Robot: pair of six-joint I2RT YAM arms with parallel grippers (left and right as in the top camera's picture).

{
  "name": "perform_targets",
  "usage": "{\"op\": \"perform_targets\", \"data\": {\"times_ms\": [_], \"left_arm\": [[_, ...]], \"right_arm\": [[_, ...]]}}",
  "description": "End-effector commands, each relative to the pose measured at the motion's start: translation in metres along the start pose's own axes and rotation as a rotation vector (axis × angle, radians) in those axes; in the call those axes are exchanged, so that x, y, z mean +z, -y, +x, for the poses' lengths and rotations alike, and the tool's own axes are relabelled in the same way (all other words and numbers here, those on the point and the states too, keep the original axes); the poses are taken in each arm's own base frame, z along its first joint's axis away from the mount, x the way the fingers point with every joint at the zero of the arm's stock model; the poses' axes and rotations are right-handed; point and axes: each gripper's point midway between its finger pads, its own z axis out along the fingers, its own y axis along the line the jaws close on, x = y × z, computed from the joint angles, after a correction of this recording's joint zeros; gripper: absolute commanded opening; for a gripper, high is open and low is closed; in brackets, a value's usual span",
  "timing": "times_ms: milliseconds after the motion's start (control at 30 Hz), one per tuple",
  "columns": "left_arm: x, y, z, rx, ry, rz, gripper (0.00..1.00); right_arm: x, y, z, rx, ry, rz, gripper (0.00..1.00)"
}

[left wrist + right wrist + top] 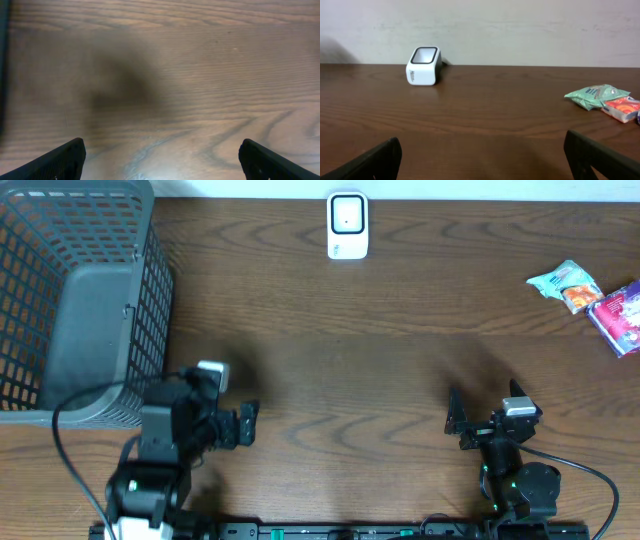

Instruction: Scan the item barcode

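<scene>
Left arm [160, 445]: was black and blocky, white at the base.
Right arm [520, 480]: was black, with small green lights.
Cables [58, 442]: were black.
Left gripper [161, 161], right gripper [482, 160]: had black, wedge-shaped fingers.

i can't read any text from here. the scanner [424, 66] has small dark marks on its side, too tiny to make out; print on the snack packets [596, 95] is blurred.

A dark brown wooden table [400, 320] with a wavy grain fills the scene from near to far. Along its far edge stands a plain off-white wall [520, 30], faintly smudged. The light is soft and comes from above. Blurred shadows [120, 87] lie on the near part of the wood, on the left and right, beside a pale sheen.
</scene>
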Motion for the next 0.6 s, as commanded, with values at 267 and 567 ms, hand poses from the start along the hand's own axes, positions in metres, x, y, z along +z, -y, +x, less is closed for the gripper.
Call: {"op": "perform_targets", "data": {"times_ms": [267, 567], "left_arm": [[-0.008, -0.017, 0.007, 0.049, 0.216, -0.048, 0.98], [-0.009, -0.018, -0.002, 0.096, 0.402, -0.054, 0.98]], "right_arm": [[0.000, 0.000, 0.001, 0.018, 0.002, -0.002, 0.99], [0.000, 0.000, 0.001, 0.018, 0.002, -0.002, 0.99]]}}
